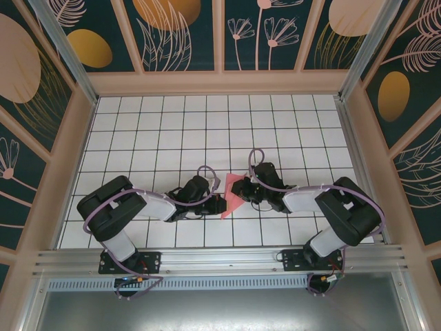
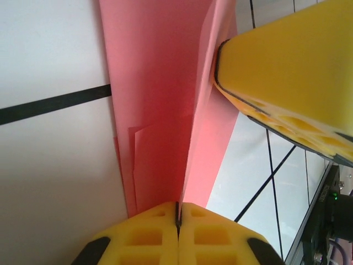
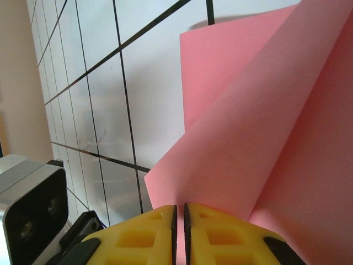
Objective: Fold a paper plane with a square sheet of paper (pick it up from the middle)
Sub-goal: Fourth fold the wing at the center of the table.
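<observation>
On the white tiled table [image 1: 172, 117], left pincer [image 2: 177, 206] clenches the pink paper and right pincer [image 3: 179, 210] opens over it.

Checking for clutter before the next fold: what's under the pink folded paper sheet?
Around the salmon-pink folded paper sheet you see white table tiles with black grid lines; the patch directly beneath it is covered, so unseen.

— What colour's the paper [image 2: 160, 83]?
— Plain salmon pink-red, and my fingers [image 2: 220, 237] are yellow.
— The table [image 1: 172, 124]?
— White tiles, black grid lines. At twelve o'clock, teal wall panels [image 1: 196, 52] with orange blobs and cream leaves.
</observation>
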Controlling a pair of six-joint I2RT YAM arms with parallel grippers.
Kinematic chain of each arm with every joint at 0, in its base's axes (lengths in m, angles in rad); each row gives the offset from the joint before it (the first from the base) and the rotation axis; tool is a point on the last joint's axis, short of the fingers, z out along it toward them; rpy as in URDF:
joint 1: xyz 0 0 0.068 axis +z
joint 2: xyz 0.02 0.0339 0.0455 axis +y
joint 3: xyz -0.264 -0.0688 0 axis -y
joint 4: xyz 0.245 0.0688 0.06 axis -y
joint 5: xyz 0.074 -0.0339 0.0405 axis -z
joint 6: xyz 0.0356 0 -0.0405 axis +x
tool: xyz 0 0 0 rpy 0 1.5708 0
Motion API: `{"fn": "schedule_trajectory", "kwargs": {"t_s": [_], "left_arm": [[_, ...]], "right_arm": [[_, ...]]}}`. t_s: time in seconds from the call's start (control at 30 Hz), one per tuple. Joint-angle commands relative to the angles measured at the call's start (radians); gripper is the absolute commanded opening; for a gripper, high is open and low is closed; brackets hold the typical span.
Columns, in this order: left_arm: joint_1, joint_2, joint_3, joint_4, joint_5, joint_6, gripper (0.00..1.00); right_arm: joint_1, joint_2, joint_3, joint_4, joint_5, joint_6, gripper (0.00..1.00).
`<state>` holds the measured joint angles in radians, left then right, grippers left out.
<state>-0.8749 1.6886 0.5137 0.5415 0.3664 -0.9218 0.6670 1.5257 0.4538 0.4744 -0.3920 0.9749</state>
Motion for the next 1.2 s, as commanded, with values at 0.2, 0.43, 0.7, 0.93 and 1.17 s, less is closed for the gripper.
{"fn": "schedule_trajectory", "kwargs": {"t_s": [0.2, 0.43, 0.7, 0.93, 1.17], "left_arm": [[0.004, 0.05, -0.039, 0.017, -0.01, -0.113, 0.0], [0.004, 0.062, -0.074, 0.07, -0.009, -0.166, 0.0], [0.004, 0.074, -0.089, 0.116, -0.005, -0.2, 0.0], [0.004, 0.088, -0.098, 0.12, 0.002, -0.208, 0.0], [0.004, 0.082, -0.095, 0.086, -0.004, -0.189, 0.0]], "right_arm": [[-0.007, 0.037, 0.029, 0.021, -0.017, -0.013, 0.16], [-0.007, 0.067, 0.05, 0.033, -0.042, -0.017, 0.17], [-0.007, 0.086, 0.072, 0.024, -0.063, -0.034, 0.18], [-0.009, 0.12, 0.09, 0.018, -0.067, -0.037, 0.19], [-0.018, 0.149, 0.106, -0.006, -0.054, -0.043, 0.19]]}}
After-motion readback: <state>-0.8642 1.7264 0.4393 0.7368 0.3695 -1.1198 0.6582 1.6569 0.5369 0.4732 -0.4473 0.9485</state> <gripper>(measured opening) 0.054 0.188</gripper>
